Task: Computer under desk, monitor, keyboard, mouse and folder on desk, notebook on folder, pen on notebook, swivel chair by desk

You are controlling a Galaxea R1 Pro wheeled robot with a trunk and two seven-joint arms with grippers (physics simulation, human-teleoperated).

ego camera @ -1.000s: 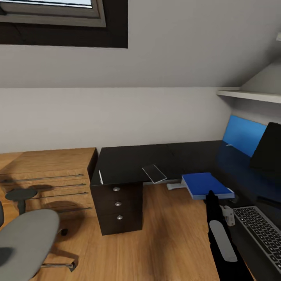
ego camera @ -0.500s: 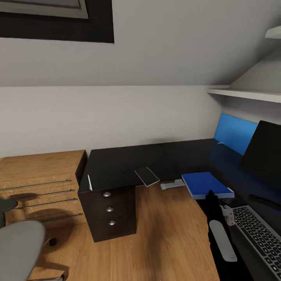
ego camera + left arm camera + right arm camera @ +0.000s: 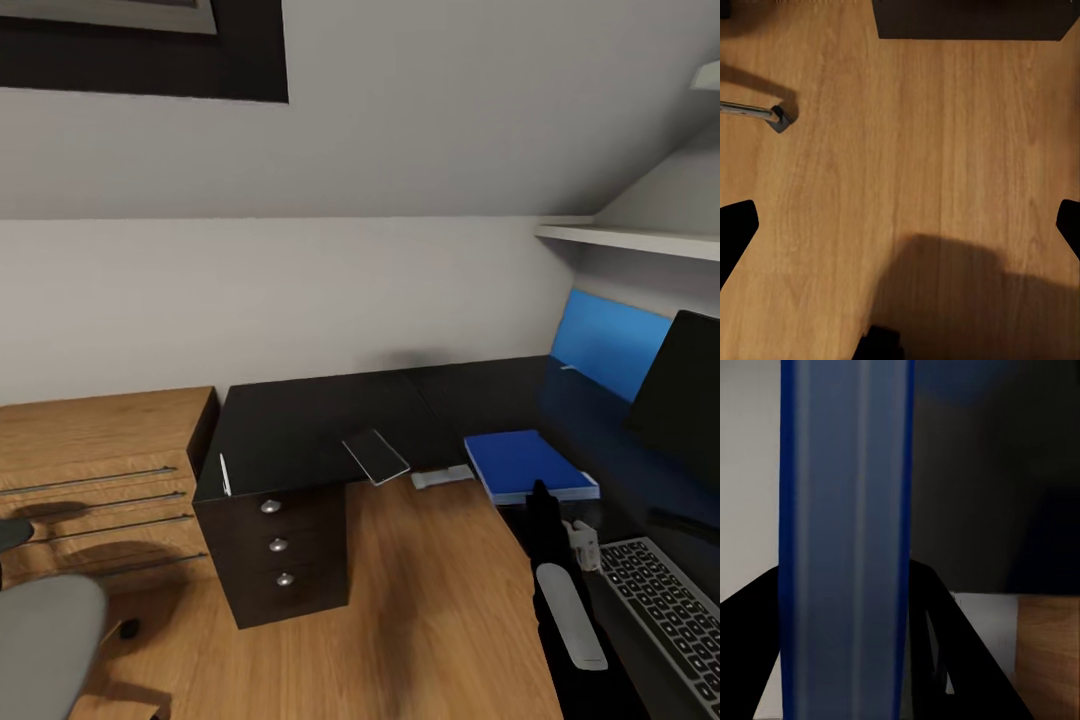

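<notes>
The right claw (image 3: pixel 545 497) is clamping the near edge of the folder (image 3: pixel 527 464), which is lying flat over the bench (image 3: pixel 300 425) at about 4 o'clock in the head view, its long axis running from the near edge away toward the back wall. In the right wrist view the folder (image 3: pixel 844 540) is showing edge-on as a pale blue band with a dark blue border, passing lengthwise between the two black fingers (image 3: pixel 937 622), which are pressing on either side of it.

The keyboard (image 3: pixel 665 610) is lying at 4 o'clock low in the head view, its long axis angling from the near right corner toward the folder. The monitor (image 3: pixel 685 395) is standing at 3 o'clock, its black screen facing left across the bench.

A pen (image 3: pixel 224 473) is lying at the left end of the bench, above the drawers (image 3: pixel 280 550), pointing front to back. A small grey notebook (image 3: pixel 375 456) is overhanging the front edge near the centre.

The chair (image 3: pixel 45 645) seat is showing at 8 o'clock.

In the left wrist view the left claw (image 3: pixel 900 225) is hanging spread open over the wooden floor (image 3: pixel 907 165)
</notes>
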